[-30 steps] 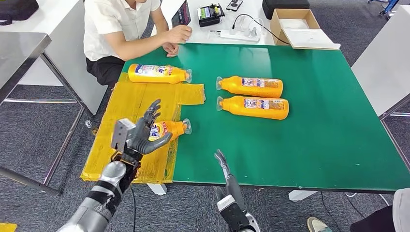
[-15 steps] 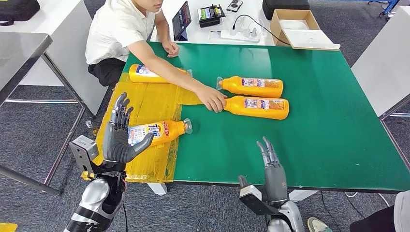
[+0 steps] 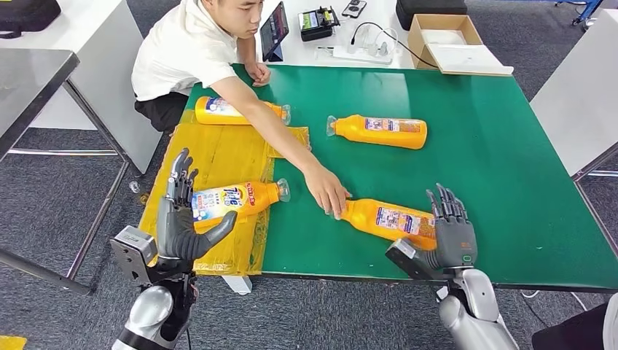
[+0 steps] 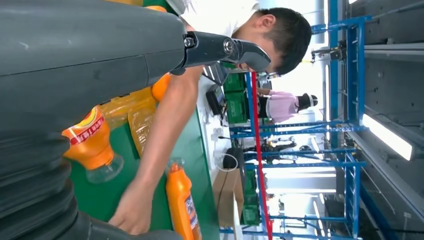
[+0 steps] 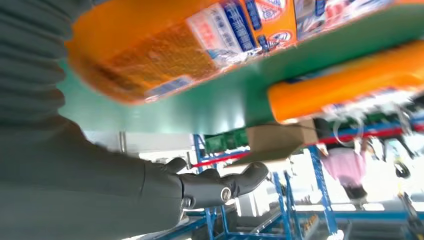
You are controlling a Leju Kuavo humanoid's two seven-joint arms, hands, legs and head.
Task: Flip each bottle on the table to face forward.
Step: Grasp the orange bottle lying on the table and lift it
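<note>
Orange plastic bottles, four in all, lying on their sides across a green counter (image 3: pixel 503 146) seen from the head view. Nearest bottle (image 3: pixel 390 220) at lower centre-right, cap end under a person's hand (image 3: pixel 326 192) reaching in from the upper left. Right hand (image 3: pixel 452 232) at lower right, fingers spread and upright just beside that bottle's base, holding nothing; touching or not, cannot tell. Left hand (image 3: pixel 178 217) at lower left, open too, fingers apart, palm toward a second bottle (image 3: pixel 232 199) resting on yellow sheeting (image 3: pixel 218 157) left of centre, empty. Third bottle (image 3: pixel 240 111) at upper left, partly behind the person's arm; fourth bottle (image 3: pixel 379 131) at upper centre, alone on the green.

Handling, as a judgement: rigid moulded plastic, smooth and probably slippery under a glossy label, likely weighty if full, prone to rolling. Best hold around the broad middle of the body, fingers and thumb on opposite flanks, away from the narrow neck and clear cap.
</note>
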